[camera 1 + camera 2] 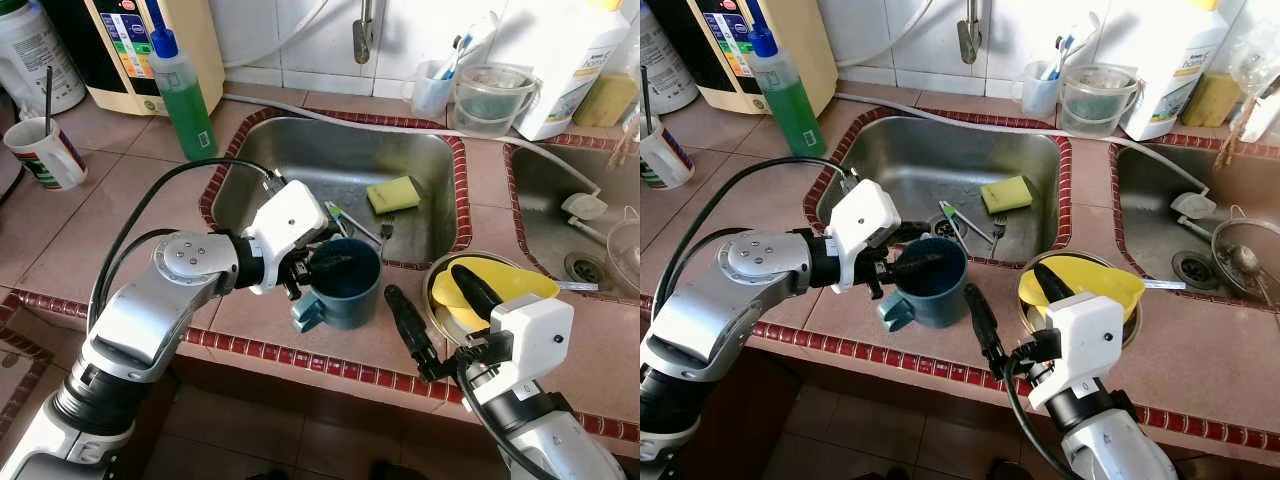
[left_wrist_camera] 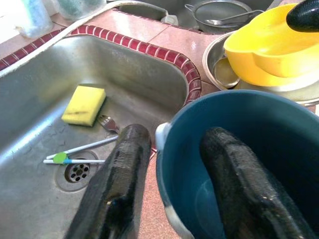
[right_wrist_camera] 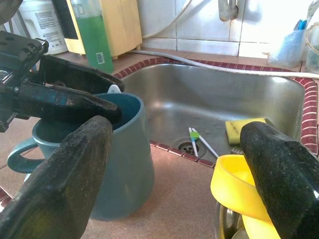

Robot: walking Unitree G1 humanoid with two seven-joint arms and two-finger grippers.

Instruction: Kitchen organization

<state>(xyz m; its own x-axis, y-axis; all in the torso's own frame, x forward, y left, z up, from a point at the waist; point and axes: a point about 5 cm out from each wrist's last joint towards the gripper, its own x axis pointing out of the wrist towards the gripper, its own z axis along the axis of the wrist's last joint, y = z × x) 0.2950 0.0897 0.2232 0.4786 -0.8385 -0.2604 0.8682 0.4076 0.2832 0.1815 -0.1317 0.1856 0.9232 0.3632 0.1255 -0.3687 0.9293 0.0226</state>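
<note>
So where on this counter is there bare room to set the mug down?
Bare tile lies left of the sink, between the green soap bottle and white patterned mug. Crowded: the front ledge, with blue mug in the left gripper, yellow bowl and right gripper.

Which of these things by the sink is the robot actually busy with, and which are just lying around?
In use:
left pincer, one finger inside and one outside the rim of the blue mug
right pincer, open, at the yellow bowl

Lying about:
yellow sponge and fork in the sink
green soap bottle
white patterned mug
</note>
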